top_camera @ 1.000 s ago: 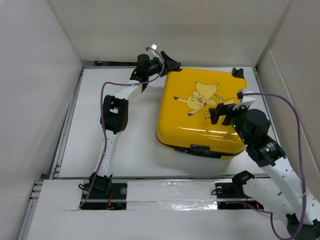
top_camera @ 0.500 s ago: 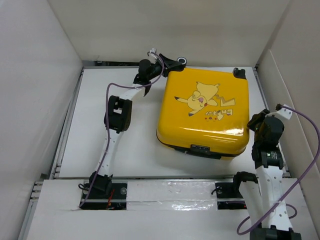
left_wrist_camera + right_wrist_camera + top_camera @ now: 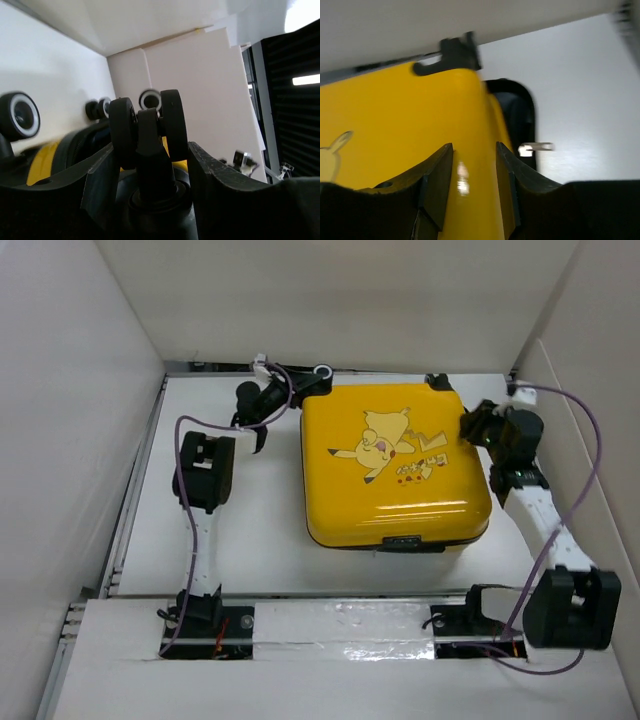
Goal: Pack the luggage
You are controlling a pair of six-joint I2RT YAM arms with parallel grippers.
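Luggage (image 3: pixel 395 465) lies closed and flat toward the far right of the surface (image 3: pixel 250 540). The left gripper (image 3: pixel 305 383) is closed on a black wheel (image 3: pixel 170 125) at its far left corner, probably to turn it. The right gripper (image 3: pixel 474 155), narrowly parted and empty, sits at the far right corner. Lettering (image 3: pixel 425 468) beside the Pikachu cartoon (image 3: pixel 375 445) is too small to read.

Blur smears the right wrist view, where the luggage (image 3: pixel 395 125) runs off the left and bottom edges and only a foot and a bit of the body of its cartoon (image 3: pixel 337 142) (at the left edge) show. In the left wrist view a wheel (image 3: pixel 147 127) hides most of the luggage, and whether the fingers (image 3: pixel 102 185) press it is unclear. From above, the lid's lettering (image 3: pixel 425 468) is too small to read.
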